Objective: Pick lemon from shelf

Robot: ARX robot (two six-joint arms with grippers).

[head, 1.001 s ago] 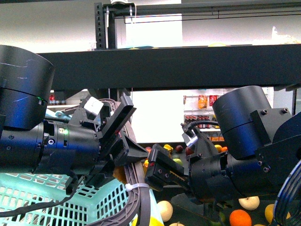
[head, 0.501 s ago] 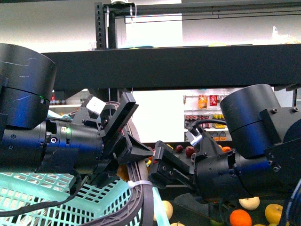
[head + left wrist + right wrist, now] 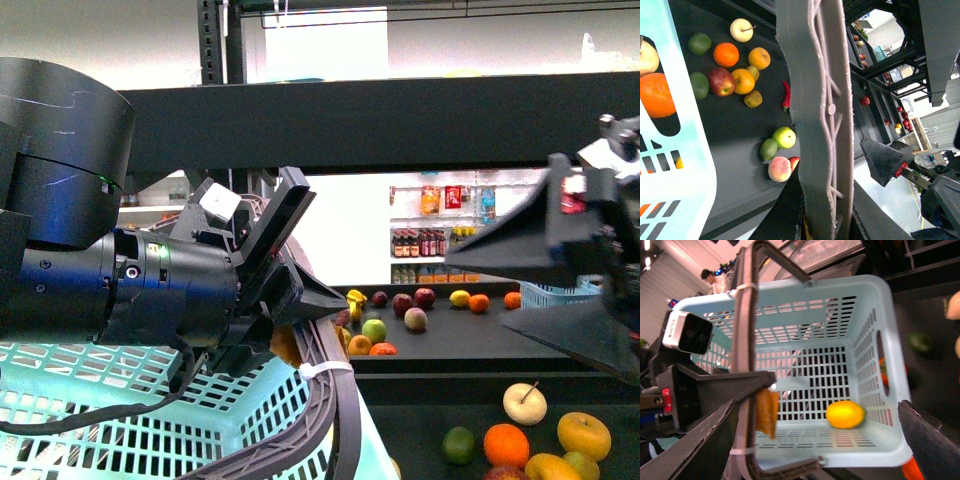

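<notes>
Lemon (image 3: 845,414): inside the pale blue basket (image 3: 790,295), on its slatted floor. It sits close to a corner, beside the wall with the oval grip slot. Nothing touches it.

Left gripper (image 3: 295,280): jaws pressed onto the basket's grey handle (image 3: 815,125), which runs between them. The basket sits in front of the black shelf (image 3: 400,120).

Right gripper (image 3: 490,285): jaws spread wide, empty. In the right wrist view the two fingers frame the basket's open top, well apart from the lemon.

Shelf, lower tray: loose fruit toward the right end, namely a white apple (image 3: 524,403), an orange (image 3: 506,445), a lime (image 3: 458,445) and a yellow apple (image 3: 584,435). A red chilli (image 3: 786,95) lies alone on bare tray near this cluster.

Farther tray (image 3: 450,345): a row of small mixed fruit along it, too small to name.
</notes>
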